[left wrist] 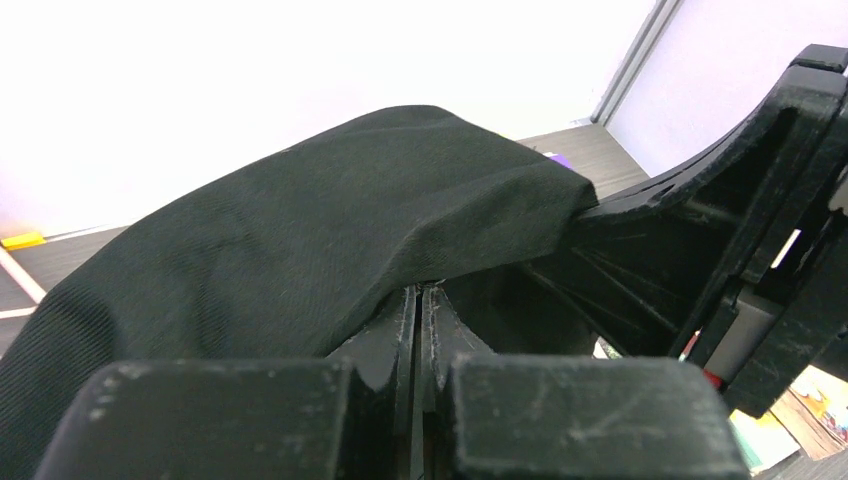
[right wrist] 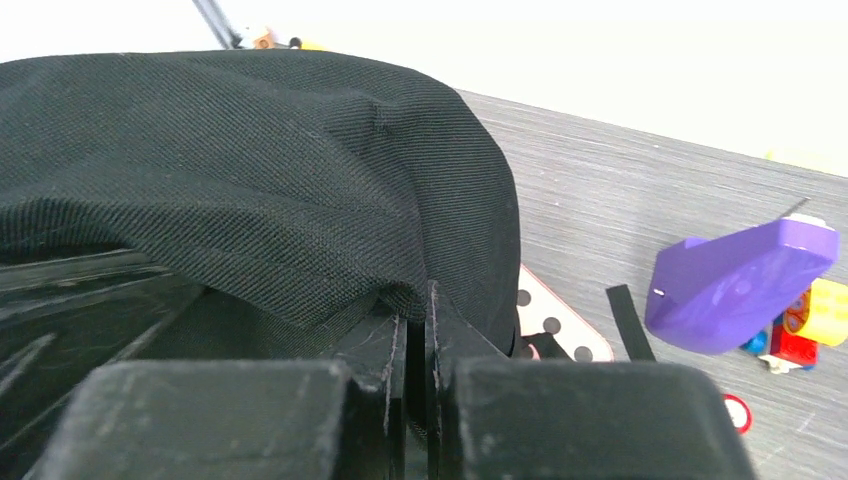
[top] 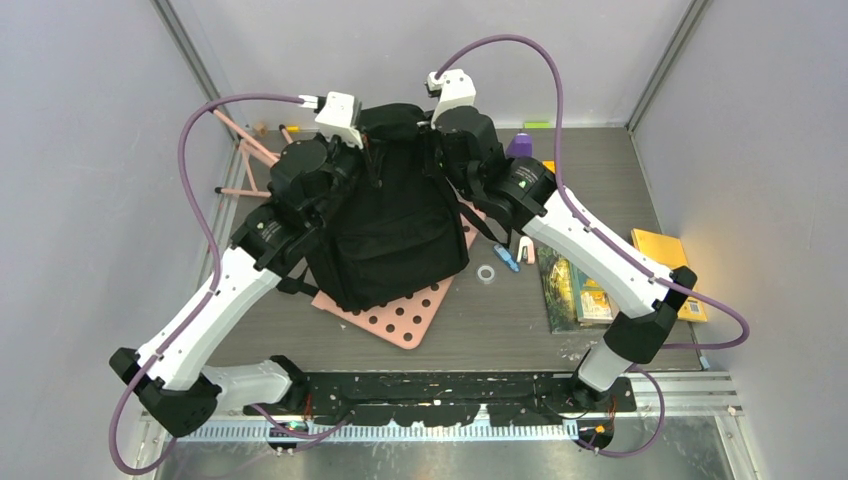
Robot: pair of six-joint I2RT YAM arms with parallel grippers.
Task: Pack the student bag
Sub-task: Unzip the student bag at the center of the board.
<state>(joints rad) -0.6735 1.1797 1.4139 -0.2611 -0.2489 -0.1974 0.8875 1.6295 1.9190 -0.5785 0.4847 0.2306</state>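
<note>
The student bag [top: 390, 240], a black fabric backpack, stands on the pink board at the middle of the table. Both arms reach to its top from either side. My left gripper [top: 372, 135] is at the top left edge of the bag. In the left wrist view its jaws [left wrist: 422, 290] stand together, pinching the edge of the bag's fabric [left wrist: 300, 220] at their tips. My right gripper [top: 435, 125] is at the top right edge. In the right wrist view it [right wrist: 412, 300] is shut with a fold of the bag's cloth [right wrist: 250, 150] between its jaws.
A pink perforated board [top: 400, 320] lies under the bag. Right of it are a tape ring [top: 487, 273], a blue pen [top: 507, 260], books [top: 575, 285] and a yellow book [top: 665, 250]. A purple object [right wrist: 735, 285] and toy bricks [right wrist: 800, 335] lie at the back right. Pink rods [top: 245, 150] stand back left.
</note>
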